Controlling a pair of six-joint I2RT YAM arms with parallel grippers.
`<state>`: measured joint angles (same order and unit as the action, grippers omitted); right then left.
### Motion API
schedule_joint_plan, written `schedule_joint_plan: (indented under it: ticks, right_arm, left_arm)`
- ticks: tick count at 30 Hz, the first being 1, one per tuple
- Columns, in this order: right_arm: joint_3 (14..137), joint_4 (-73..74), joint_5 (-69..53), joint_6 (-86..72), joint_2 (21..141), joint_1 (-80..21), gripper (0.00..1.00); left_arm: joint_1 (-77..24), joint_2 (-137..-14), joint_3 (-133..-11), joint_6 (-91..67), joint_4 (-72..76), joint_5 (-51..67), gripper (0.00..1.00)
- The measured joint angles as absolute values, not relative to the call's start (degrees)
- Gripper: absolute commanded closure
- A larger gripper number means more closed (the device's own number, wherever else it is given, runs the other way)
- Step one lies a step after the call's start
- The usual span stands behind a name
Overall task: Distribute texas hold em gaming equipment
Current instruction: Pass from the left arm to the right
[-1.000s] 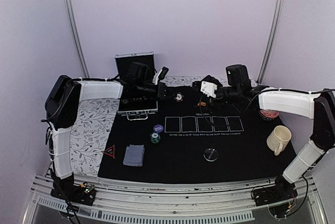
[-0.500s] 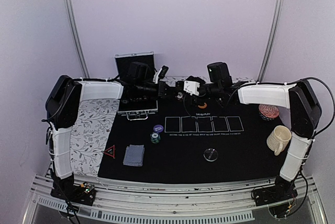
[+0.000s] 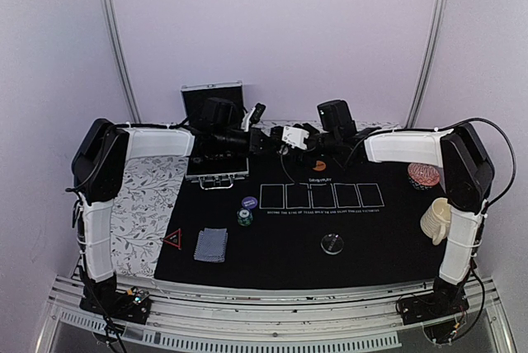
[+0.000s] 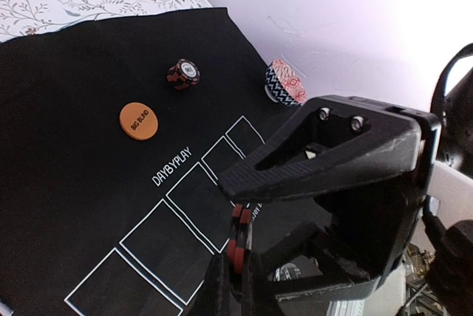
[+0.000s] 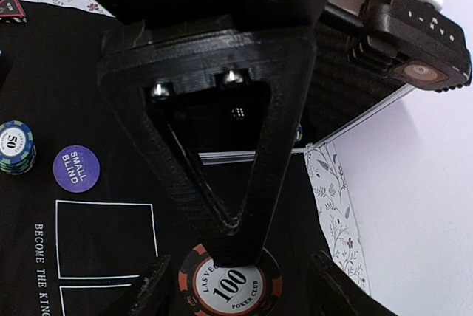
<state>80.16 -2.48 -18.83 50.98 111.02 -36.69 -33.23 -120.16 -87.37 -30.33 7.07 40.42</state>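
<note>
Evidently a hand-over is in progress, held in the air near the far edge of the black mat point(image 3: 363, 237): the left gripper point(image 4: 235, 275) is clamped on the two faces of a red-black 100 chip point(image 5: 230, 285), which leaves its rim free; the right gripper point(image 5: 238, 286) straddles that rim with jaws spread, not visibly touching, probably so it can close before the left lets go; the orange BIG BLIND disc point(image 4: 138, 120) and a stack of red-black chips point(image 4: 182, 74) lie on the mat beyond.
</note>
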Motion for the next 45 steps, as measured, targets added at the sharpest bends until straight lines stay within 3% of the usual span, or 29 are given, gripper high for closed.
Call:
schedule_joint_plan:
  ticks: [4,11,23,24,27,33,39,45]
  right_arm:
    - [80.64,-1.98,-17.67,49.89,111.55,-36.73,0.49]
    - [81.14,-1.3,-16.29,48.75,111.61,-36.82,0.45]
    - [81.14,-1.04,-15.29,47.99,111.63,-37.04,0.76]
    - [81.14,-1.02,-15.25,47.97,111.63,-37.06,0.78]
    - [81.17,-0.97,-15.14,47.66,111.63,-37.08,0.8]
    - [81.17,0.14,-16.16,46.7,111.61,-36.69,0.87]
    - [81.17,4.03,-20.34,43.46,111.61,-33.28,0.88]
    - [86.21,14.2,-21.39,38.44,111.94,-23.29,0.87]
  left_arm:
    - [-33.23,-120.16,-87.26,-30.28,7.35,40.34,1.0]
    - [-33.23,-120.16,-87.2,-30.26,7.94,40.4,1.0]
    - [-33.21,-120.16,-87.2,-30.06,8.4,40.29,1.0]
    - [-33.21,-120.16,-87.2,-30.06,8.4,40.29,0.98]
    - [-33.21,-120.16,-87.2,-30.09,8.4,40.27,0.71]
    - [-32.77,-120.14,-87.15,-28.91,8.12,40.07,0.45]
    - [-29.65,-116.92,-82.59,-28.51,8.67,40.38,0.43]
    - [-23.75,-106.41,-75.99,-24.75,7.75,37.36,0.43]
